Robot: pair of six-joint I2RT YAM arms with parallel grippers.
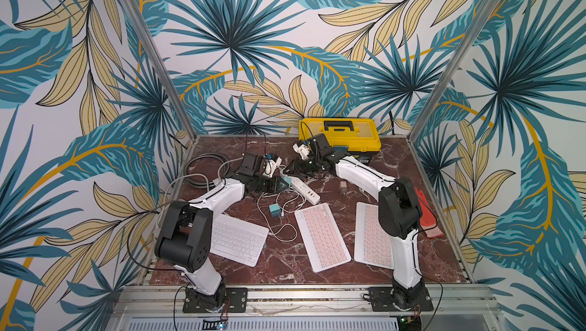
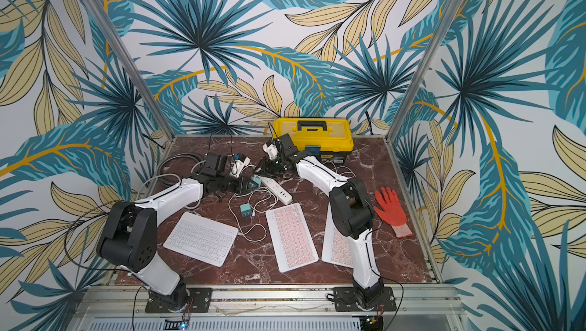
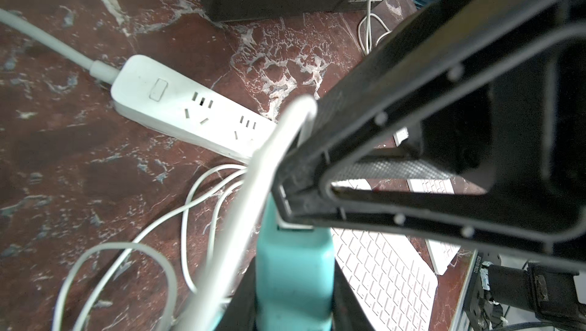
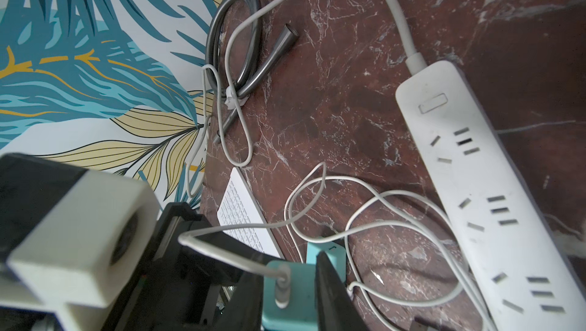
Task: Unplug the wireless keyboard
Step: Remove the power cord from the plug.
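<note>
In both top views three keyboards lie on the table [image 1: 285, 269]: one white keyboard [image 1: 237, 240], a centre pink keyboard [image 1: 322, 237] and a right pink keyboard [image 2: 337, 247]. There are two teal chargers, a loose charger [image 1: 274, 210] and a held charger [image 1: 284, 182] raised beside the single power strip [image 1: 301, 190], where the left gripper [image 1: 279, 185] and right gripper [image 1: 290, 171] meet. The left wrist view suggests why: the left gripper's jaws are clamped on the held charger, probably bracing it so that the white cable [image 3: 253, 193] can be pulled out. In the right wrist view the right gripper's fingers [image 4: 329, 297] straddle the plug [image 4: 282, 288]. I cannot tell whether they pinch it, or which keyboard it feeds.
</note>
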